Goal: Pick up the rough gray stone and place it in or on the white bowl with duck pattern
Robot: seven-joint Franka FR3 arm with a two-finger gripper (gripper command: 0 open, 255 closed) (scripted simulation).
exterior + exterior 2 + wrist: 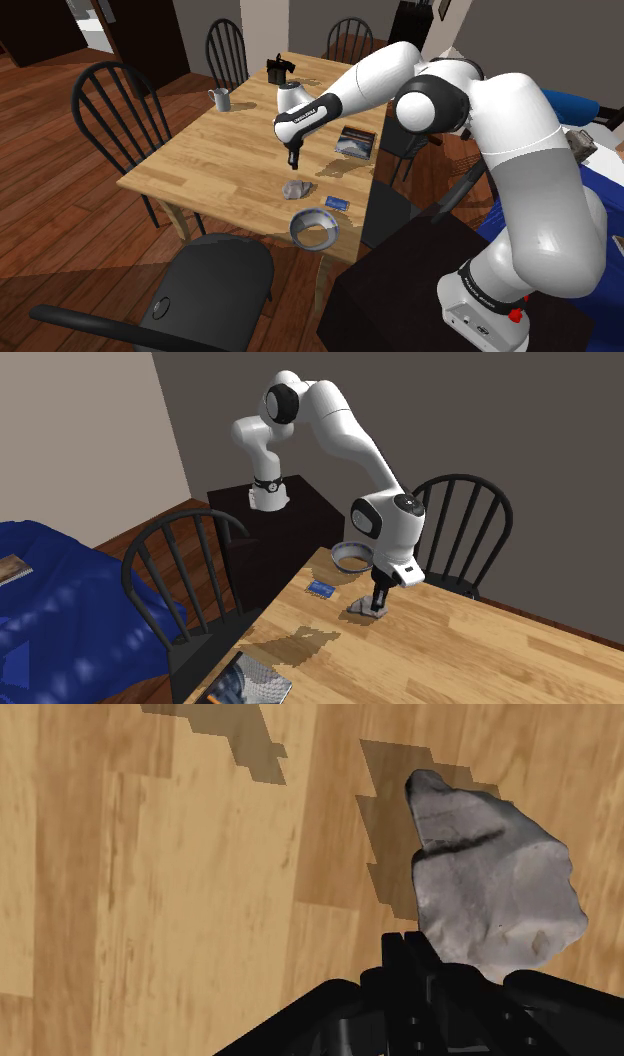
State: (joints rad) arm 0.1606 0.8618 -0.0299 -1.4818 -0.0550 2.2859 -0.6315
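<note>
Wrist view: my fingers are pressed together on nothing, just beside the stone, which lies on the table near the bowl. I judge the stone hard, fairly heavy and rough enough to grip. I'd spread and pinch across its narrower waist.

stone: lower edge behind pincer | bowl: pattern too small | book: cut off
</note>
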